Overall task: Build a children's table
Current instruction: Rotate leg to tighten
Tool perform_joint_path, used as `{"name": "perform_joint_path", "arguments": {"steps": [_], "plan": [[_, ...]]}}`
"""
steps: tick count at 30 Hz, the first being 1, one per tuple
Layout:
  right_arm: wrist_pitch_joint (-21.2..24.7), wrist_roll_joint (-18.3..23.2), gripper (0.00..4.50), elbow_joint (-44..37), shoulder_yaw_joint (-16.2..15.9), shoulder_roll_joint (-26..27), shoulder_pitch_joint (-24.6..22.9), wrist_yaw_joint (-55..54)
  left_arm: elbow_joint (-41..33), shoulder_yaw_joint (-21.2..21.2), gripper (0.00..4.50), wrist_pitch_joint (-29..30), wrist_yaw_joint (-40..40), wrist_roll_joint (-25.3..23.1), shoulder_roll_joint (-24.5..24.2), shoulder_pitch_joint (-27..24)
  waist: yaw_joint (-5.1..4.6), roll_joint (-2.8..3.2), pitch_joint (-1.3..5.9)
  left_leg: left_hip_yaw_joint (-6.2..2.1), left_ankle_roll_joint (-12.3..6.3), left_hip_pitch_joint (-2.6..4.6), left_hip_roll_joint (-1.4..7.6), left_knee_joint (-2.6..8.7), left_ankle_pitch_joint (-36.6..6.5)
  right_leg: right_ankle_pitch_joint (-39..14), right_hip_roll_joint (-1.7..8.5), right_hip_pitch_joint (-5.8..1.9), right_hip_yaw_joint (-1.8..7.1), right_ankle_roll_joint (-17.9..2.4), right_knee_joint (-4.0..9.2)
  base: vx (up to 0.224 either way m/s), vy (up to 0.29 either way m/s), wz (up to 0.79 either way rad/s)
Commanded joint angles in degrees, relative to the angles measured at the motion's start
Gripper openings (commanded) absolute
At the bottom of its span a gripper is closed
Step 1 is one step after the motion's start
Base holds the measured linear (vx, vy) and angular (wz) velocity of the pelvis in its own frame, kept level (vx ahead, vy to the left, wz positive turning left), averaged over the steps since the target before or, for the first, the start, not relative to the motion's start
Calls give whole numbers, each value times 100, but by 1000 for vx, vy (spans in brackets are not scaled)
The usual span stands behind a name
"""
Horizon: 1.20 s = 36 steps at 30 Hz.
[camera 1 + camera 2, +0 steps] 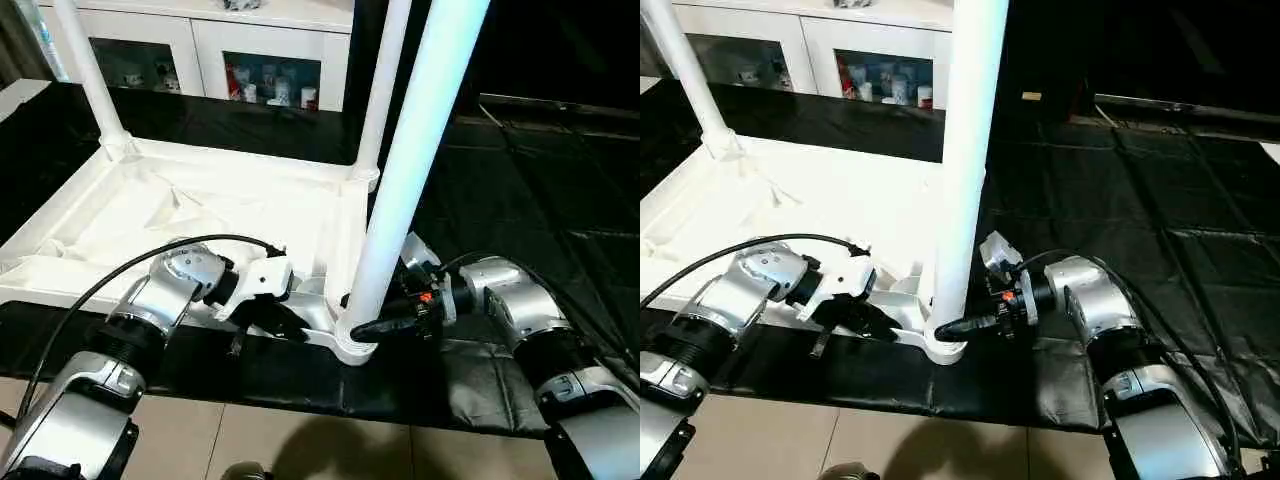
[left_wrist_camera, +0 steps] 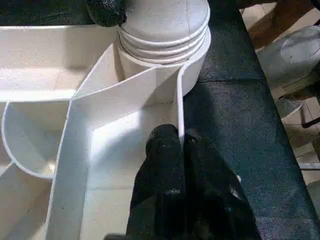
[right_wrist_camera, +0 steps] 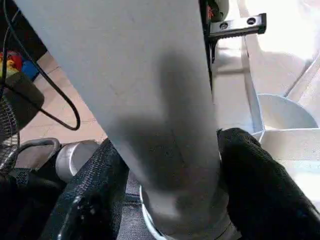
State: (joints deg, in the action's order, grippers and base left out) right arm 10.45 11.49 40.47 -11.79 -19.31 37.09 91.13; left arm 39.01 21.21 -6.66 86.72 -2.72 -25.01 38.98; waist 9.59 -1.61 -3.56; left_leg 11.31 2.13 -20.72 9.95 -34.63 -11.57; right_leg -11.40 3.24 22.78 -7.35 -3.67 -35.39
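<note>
Nearest me, my right gripper (image 3: 167,195) clasps the near leg (image 1: 405,190) just above its corner socket (image 2: 165,47); my left gripper (image 2: 181,145), closed, pinches the tabletop's rim (image 2: 178,100) beside that socket.

White leg (image 3: 150,100) btwn black jaws, socket (image 3: 185,227) at base.

White table top (image 1: 200,200) and white legs (image 1: 415,150) on a black mat (image 1: 520,200); black fingers (image 2: 170,165), silver forearms (image 1: 150,300).
</note>
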Motion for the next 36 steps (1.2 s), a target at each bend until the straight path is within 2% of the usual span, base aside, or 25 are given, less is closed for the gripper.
{"name": "perform_joint_path", "arguments": {"steps": [1,3,8,9,10,11,12,13,15,16,17,19,20,22,23,24,26,28,31,36], "plan": [[113,59,245,-59,-50,-10,65,104,8,230,0,-131,65,-138,110,86,-46,-5,456,-200,-448,62,482,337,-268,-940,728,-342,474,-707,408,0,0,0],[176,135,241,-168,-11,13,-12,94,76,188,0,-123,-40,-142,143,94,-44,4,458,-205,-426,60,483,338,-272,-969,729,-348,476,-691,410,0,0,0],[463,399,231,-655,236,211,-323,-365,207,41,0,403,-553,-181,290,172,-32,1,443,-200,-393,95,497,353,-342,-1051,722,-327,485,-674,431,0,0,0],[455,305,229,-760,328,396,-415,-993,266,-62,0,707,-777,-137,390,235,-34,17,431,-202,-348,99,495,361,-432,-1212,737,-325,485,-644,461,0,0,0],[429,233,226,-771,370,492,-441,-1325,283,-113,0,859,-879,-108,441,264,-60,4,413,-217,-261,88,480,381,-490,-1416,741,-334,475,-587,478,0,0,0],[391,125,225,-734,434,638,-442,-1814,304,-164,0,1000,-1008,-86,504,304,-69,40,411,-225,-209,98,473,382,-588,-1581,755,-334,471,-561,500,0,0,0],[365,59,222,-699,474,726,-436,-2106,316,-190,0,1074,-1082,-76,540,327,-128,4,392,-231,-111,106,447,397,-697,-1897,760,-335,466,-471,550,0,0,0],[405,-18,218,-636,541,890,-404,-2573,361,-256,0,1231,-1283,-63,632,381,-172,41,388,-249,-43,96,428,409,-736,-2182,779,-370,457,-405,582,0,0,0],[471,-207,214,-482,621,1157,-310,-3402,485,-386,0,1498,-1775,-72,824,507,-253,50,371,-274,24,102,439,434,-832,-2406,763,-362,430,-339,631,0,0,0],[493,-323,211,-390,643,1282,-251,-3819,547,-449,0,1620,-2000,-62,924,572,-303,45,391,-274,51,120,432,428,-840,-2371,770,-368,440,-357,632,0,0,0],[502,-406,208,-298,671,1384,-189,-4168,596,-494,0,1700,-2188,-60,1007,625,-336,43,398,-273,56,100,432,423,-791,-2269,771,-382,446,-402,613,0,0,0],[603,-506,206,-176,787,1597,-77,-4813,705,-602,0,1851,-2605,-48,1188,738,-424,51,412,-280,62,104,448,421,-677,-1841,762,-373,464,-596,569,0,0,0],[609,-563,204,-132,839,1724,-20,-5169,774,-697,0,1951,-2885,-45,1319,813,-431,71,417,-273,43,109,440,413,-658,-1711,752,-366,470,-658,556,0,0,0],[621,-600,204,-41,913,1897,81,-5604,867,-843,0,2067,-3276,-31,1507,918,-445,49,430,-238,-73,103,416,386,-508,-1261,748,-376,492,-824,522,0,0,0],[611,-638,204,23,935,1970,147,-5829,898,-903,0,2105,-3449,-25,1587,960,-434,74,435,-242,-92,97,414,384,-467,-1170,757,-389,491,-859,507,0,0,0],[598,-691,204,83,936,2032,209,-5997,930,-973,0,2140,-3650,-16,1674,1005,-443,40,443,-226,-148,88,408,380,-379,-1009,737,-392,490,-879,501,0,0,0],[580,-716,204,90,924,2065,224,-6005,949,-1021,0,2165,-3781,-7,1732,1032,-413,48,456,-230,-235,83,409,373,-267,-770,741,-409,497,-900,463,0,0,0],[527,-638,254,-4,889,2091,183,-5723,934,-1046,0,2154,-3809,7,1761,1032,-424,43,451,-232,-341,89,437,381,-275,-516,732,-398,492,-970,432,0,0,0],[546,-540,267,-189,883,2106,114,-5492,922,-1005,0,2113,-3790,-37,1739,1013,-418,38,437,-227,-350,100,437,385,-421,-660,752,-406,500,-974,456,0,0,0],[570,-489,316,-379,819,1825,-43,-5099,861,-905,0,1930,-3468,-156,1485,890,-414,57,434,-235,-342,89,435,390,-455,-739,748,-422,498,-911,467,0,0,0]]}}
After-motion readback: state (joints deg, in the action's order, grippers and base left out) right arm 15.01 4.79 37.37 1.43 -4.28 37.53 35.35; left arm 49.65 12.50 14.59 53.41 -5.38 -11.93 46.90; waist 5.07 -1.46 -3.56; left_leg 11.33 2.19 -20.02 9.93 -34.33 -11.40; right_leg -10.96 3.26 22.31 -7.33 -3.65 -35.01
